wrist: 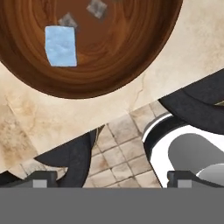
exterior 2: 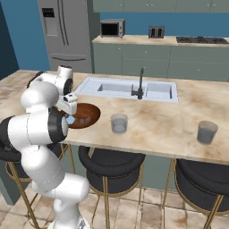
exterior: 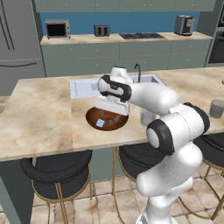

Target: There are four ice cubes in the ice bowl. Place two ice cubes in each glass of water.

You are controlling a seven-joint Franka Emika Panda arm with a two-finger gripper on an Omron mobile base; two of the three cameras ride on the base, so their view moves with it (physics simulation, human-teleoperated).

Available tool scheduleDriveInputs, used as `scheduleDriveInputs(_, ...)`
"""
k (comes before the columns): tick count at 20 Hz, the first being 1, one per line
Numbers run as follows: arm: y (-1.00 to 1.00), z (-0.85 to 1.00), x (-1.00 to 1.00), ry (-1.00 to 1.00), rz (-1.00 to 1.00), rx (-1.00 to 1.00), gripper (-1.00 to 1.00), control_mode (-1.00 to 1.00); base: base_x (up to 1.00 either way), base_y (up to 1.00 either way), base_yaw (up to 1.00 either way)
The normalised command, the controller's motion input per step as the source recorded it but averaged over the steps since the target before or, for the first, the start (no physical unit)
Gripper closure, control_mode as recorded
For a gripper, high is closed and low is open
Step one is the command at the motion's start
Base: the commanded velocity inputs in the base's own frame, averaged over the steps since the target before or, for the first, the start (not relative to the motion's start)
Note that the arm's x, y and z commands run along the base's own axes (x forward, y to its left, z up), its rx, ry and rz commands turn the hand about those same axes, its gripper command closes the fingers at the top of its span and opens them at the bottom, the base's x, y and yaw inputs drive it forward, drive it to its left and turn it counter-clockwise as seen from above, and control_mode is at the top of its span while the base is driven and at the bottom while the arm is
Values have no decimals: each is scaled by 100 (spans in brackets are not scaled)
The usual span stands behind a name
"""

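The ice bowl sits on the bench near its front edge, before the sink, with ice cubes inside it. To its right stand two glasses, one near, the other well apart. Stools stand under the bench's front edge.

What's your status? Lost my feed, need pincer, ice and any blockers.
Pincer open, empty, above ice bowl. Ice cubes in bowl, near glass and far glass unfilled. Nothing blocking.
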Motion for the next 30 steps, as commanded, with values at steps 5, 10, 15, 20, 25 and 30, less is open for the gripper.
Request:
scheduleDriveInputs(5,0,-30,0,-2,-1,-12,-100,-100,0,0,0)
scheduleDriveInputs(10,0,-4,7,-7,-10,-4,-100,-100,0,0,0)
scheduleDriveInputs(15,-6,-15,10,-1,-16,0,-100,-100,0,0,0)
scheduleDriveInputs(20,-2,-41,8,-1,-17,0,-100,-100,0,0,0)
scheduleDriveInputs(25,0,-14,38,-2,-10,1,-100,-100,0,0,0)
scheduleDriveInputs(30,0,0,35,-1,-6,5,-100,-100,0,0,0)
